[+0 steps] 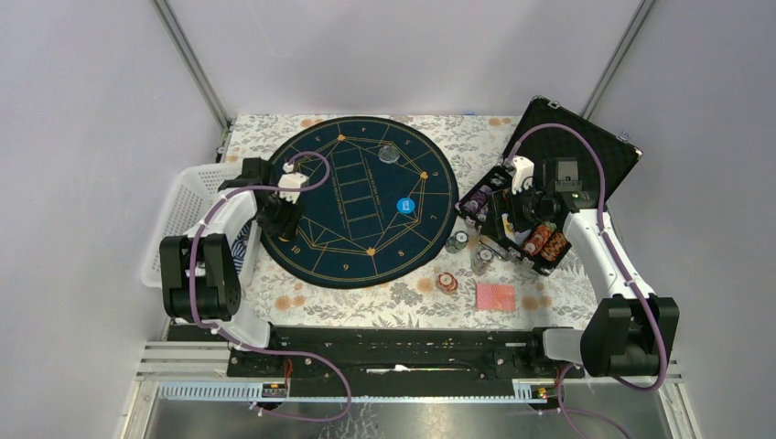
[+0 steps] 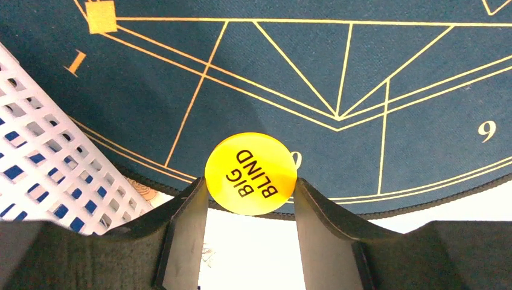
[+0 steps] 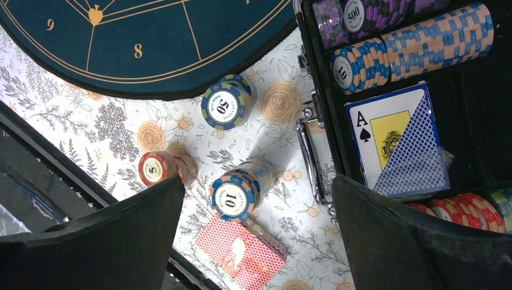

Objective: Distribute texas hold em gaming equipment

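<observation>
The left gripper (image 2: pixel 250 186) pinches the yellow Big Blind button (image 2: pixel 250 172) by its rim at the mat's (image 2: pixel 272 72) nine o'clock edge. The disc looks light, rigid and likely slick, so it is best gripped edge-on. The right gripper (image 3: pixel 256 184) hangs spread wide above chip stacks (image 3: pixel 232 196) beside the case (image 3: pixel 483 133).

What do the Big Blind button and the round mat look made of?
Big Blind button: probably plastic, smooth slightly glossy yellow face, crisp black print.
Round mat: seemingly matte dark-blue fabric or felt, fine woven texture, printed gold lines.

Blue button (image 1: pixel 406 207) on mat (image 1: pixel 366 249) — red cards (image 1: pixel 495 295), chips (image 1: pixel 447 282)
</observation>
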